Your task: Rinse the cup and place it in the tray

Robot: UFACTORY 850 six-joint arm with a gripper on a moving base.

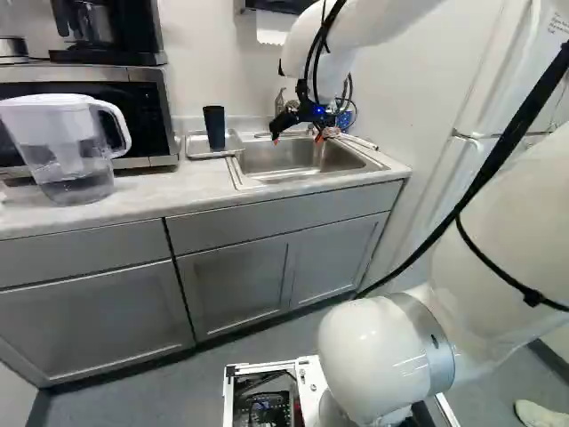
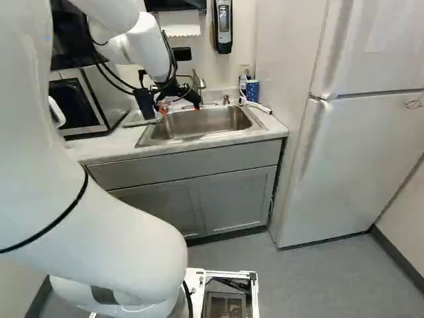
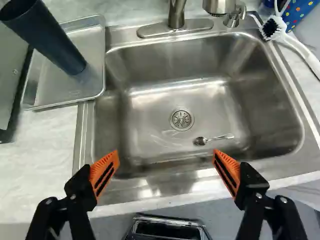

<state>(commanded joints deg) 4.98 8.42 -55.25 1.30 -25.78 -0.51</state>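
Here's the pincer (image 1: pixel 296 137), spread wide at the near side of the sink (image 3: pixel 165 95)! Twelve is dead ahead: a spoon (image 3: pixel 201 141) lies in the basin at two o'clock, and the dark cup (image 3: pixel 47 37) stands upright in the metal tray (image 3: pixel 62 92), between ten and eleven.

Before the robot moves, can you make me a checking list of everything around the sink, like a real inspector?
Surface: pale countertop around a metal sink; can't tell if wet.
Job's things: dark cup upright on the metal tray, beside the sink; can't tell if rinsed.
Clutter: spoon in the sink near the drain; brush at its edge; pitcher on the counter.
Gripper: open, nothing between its fingers.
Cables: black cable hanging along the arm; snags: nothing seen.
Surroundings: microwave, white fridge.
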